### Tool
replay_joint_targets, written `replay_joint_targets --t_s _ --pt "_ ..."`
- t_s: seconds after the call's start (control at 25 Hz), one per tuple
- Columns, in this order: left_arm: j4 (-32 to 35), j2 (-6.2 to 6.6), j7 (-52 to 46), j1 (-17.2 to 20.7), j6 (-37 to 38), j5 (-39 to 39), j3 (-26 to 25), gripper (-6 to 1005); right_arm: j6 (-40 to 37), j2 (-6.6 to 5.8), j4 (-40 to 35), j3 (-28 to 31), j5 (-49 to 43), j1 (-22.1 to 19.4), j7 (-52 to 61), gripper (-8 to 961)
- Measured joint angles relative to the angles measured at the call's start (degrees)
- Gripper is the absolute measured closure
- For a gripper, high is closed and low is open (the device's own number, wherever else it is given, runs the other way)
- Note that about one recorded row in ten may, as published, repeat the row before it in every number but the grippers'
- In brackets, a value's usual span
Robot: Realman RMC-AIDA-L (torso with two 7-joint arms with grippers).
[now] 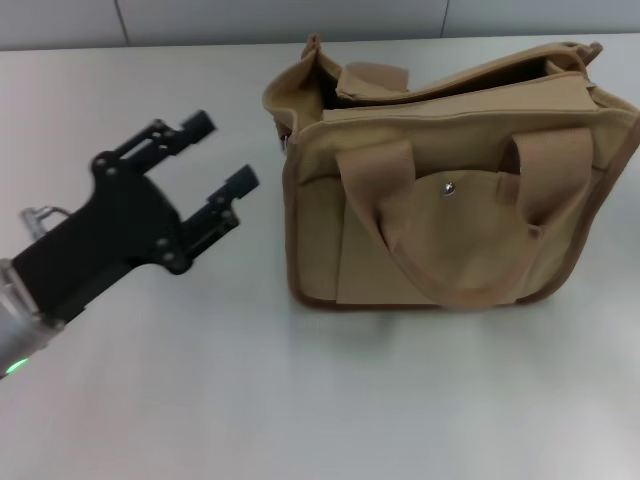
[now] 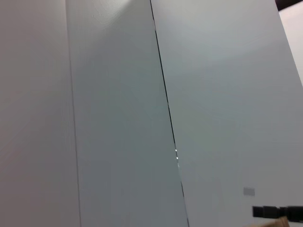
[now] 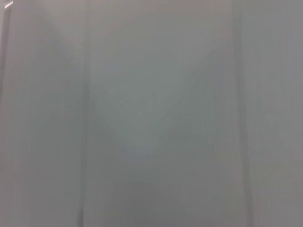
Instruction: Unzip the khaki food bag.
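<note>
Left gripper (image 1: 222, 155) released, fingers spread, hovering left of the khaki food bag (image 1: 450, 180) on the table (image 1: 300, 400), not touching; bag top gapes.

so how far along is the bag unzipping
The bag already gapes along its top, so the zipper looks at least partly undone. The left gripper hangs beside it, jaws open, touching nothing. The right arm is out of view. Left: finish the far end, if any stays closed.

A pale grey table (image 1: 300, 400) meets a panelled white wall (image 1: 250, 20) behind.
</note>
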Motion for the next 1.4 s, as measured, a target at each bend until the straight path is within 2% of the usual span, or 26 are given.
replay_joint_targets --t_s 0.04,0.16,0.2,0.24,0.28,0.32,0.4,0.44,0.48,0.6,0.64,0.68,0.72,0.84,1.04,1.4 --pt "0.03 0.48 -0.93 0.81 1.96 0.07 -1.24 605 -0.63 -0.02 1.73 0.23 3.85 -1.95 0.0 527" --pt "0.07 1.11 -2.26 1.36 3.76 0.25 -1.91 478 -1.98 -0.06 3.78 1.09 6.82 -3.21 0.11 419" --pt "0.07 1.5 -3.16 1.51 4.78 0.44 -1.95 440 -3.12 -0.07 5.12 1.98 8.34 -3.86 0.31 375" --pt "0.08 2.68 -5.47 1.69 6.97 0.78 -1.39 401 -7.06 -0.2 7.1 3.63 9.5 -4.78 1.67 330" --pt "0.08 2.68 -5.47 1.69 6.97 0.78 -1.39 363 -7.06 -0.2 7.1 3.63 9.5 -4.78 1.67 286" --pt "0.08 3.2 -6.52 1.65 7.73 1.3 -0.85 325 -9.65 -0.56 7.36 3.75 9.0 -5.17 2.93 241" --pt "0.41 4.45 -9.77 1.34 8.81 4.08 0.33 248 -14.94 -1.85 6.22 1.83 4.79 -5.64 5.35 181" --pt "1.42 5.31 -12.8 0.93 8.94 8.19 0.63 229 -21.08 -3.69 4.09 -1.49 -3.54 -5.45 6.5 166" --pt "1.42 5.31 -12.8 0.93 8.94 8.19 0.63 209 -21.08 -3.69 4.09 -1.49 -3.54 -5.45 6.5 151" --pt "3.88 5.6 -17.95 0.37 8.94 16.87 0.69 151 -27.39 -4.45 0.71 -3.79 -16.31 -4.5 6.63 104" --pt "5.09 4.77 -19.93 0.35 8.68 21.52 0.58 152 -28.12 -3.6 -1.31 -3.91 -23.65 -3.51 6.76 105" --pt "5.09 4.77 -19.93 0.35 8.68 21.52 0.58 153 -28.12 -3.6 -1.31 -3.91 -23.65 -3.51 6.76 105" --pt "5.42 4.41 -20.33 0.34 8.44 22.74 0.42 153 -27.95 -3.08 -1.8 -3.85 -26.3 -2.96 6.78 106" --pt "5.73 2.99 -20.51 0.42 6.7 25.33 -0.12 156 -23.84 -0.69 -2.0 -3.62 -32.92 -0.63 6.8 106" --pt "5.83 2.79 -20.34 0.48 6.06 25.51 -0.44 157 -21.0 -0.28 -1.61 -3.88 -34.15 0.72 7.06 107" --pt "5.85 3.14 -20.3 0.35 6.42 25.18 -0.87 157 -20.85 -0.23 -1.55 -3.58 -34.43 0.57 7.05 108"
